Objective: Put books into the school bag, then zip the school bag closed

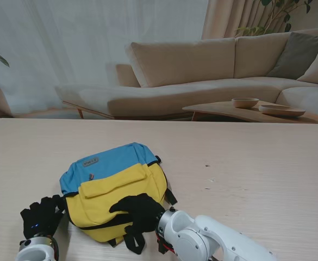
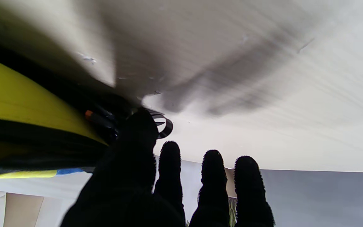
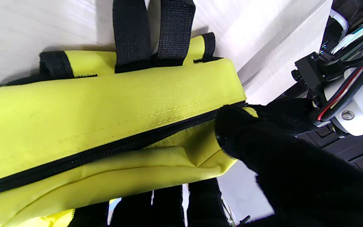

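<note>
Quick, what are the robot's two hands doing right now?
Left hand: open, fingers apart beside the school bag, holding nothing.
Right hand: partly open at the school bag's near edge by the zipper.

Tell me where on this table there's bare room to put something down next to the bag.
The tabletop to the right of the school bag is bare, as is the strip beyond it. The near edge is crowded: the left hand and right hand flank the bag.

The school bag (image 1: pixel 115 187) lies on the table (image 1: pixel 245 163), left of its middle. The left hand (image 1: pixel 42 215) sits just left of the bag's near corner; the right hand (image 1: pixel 139 212) rests on the bag's near edge.
</note>
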